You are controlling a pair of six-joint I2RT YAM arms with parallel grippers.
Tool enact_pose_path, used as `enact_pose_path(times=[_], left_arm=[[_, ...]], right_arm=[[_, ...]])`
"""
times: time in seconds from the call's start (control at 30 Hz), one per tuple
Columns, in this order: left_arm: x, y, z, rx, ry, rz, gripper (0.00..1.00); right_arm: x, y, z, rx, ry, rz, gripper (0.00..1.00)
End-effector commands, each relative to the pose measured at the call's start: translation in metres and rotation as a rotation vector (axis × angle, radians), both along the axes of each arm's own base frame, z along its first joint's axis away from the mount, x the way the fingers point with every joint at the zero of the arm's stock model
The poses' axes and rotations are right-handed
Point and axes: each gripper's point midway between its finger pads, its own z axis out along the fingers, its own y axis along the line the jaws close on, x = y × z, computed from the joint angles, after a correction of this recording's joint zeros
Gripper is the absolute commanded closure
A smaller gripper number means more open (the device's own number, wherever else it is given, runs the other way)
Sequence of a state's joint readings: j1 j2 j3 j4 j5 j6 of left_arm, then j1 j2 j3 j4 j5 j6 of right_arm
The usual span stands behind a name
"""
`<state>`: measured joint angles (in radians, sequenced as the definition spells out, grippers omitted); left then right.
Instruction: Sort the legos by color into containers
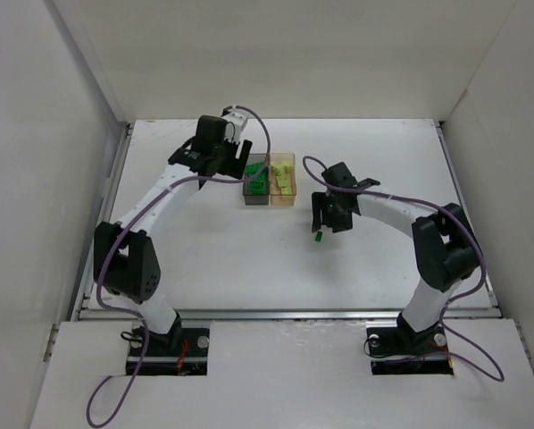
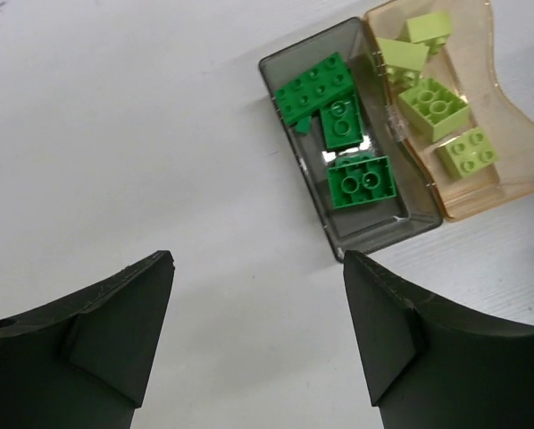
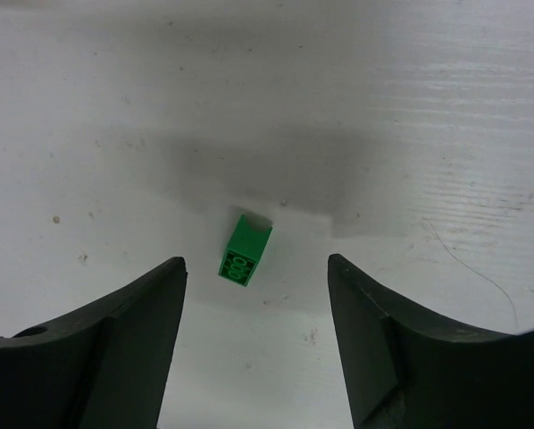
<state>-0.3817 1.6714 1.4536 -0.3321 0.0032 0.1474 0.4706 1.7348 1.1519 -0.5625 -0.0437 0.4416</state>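
Observation:
The dark grey container (image 2: 374,234) (image 1: 254,197) holds several dark green legos (image 2: 361,181). Touching it on the right, the tan container (image 2: 508,192) (image 1: 283,198) holds several pale yellow-green legos (image 2: 434,105). My left gripper (image 2: 258,268) (image 1: 234,154) hovers open and empty just left of the grey container. One dark green lego (image 3: 246,250) (image 1: 320,237) lies alone on the table. My right gripper (image 3: 256,273) (image 1: 325,217) stands open right above it, the brick just beyond its fingertips and touching neither finger.
The white table (image 1: 213,259) is walled in by white panels at the back and both sides. A metal rail (image 1: 285,313) runs along its near edge. Purple cables (image 1: 387,198) loop along both arms.

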Motion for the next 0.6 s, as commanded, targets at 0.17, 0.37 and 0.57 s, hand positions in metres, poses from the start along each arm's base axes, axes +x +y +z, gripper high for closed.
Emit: enact_pose_path(times=[0.17, 0.37, 0.57], left_arm=[[-0.044, 0.031, -0.011, 0.051, 0.012, 0.083, 0.26], [-0.055, 0.033, -0.014, 0.032, 0.024, 0.088, 0.26], [-0.057, 0.030, -0.016, -0.012, 0.028, 0.111, 0.26]], right_arm=[[0.005, 0.020, -0.021, 0.002, 0.013, 0.015, 0.54], [0.011, 0.024, 0.000, 0.027, -0.023, 0.009, 1.00], [0.051, 0.084, 0.134, 0.213, -0.334, 0.155, 1.00]])
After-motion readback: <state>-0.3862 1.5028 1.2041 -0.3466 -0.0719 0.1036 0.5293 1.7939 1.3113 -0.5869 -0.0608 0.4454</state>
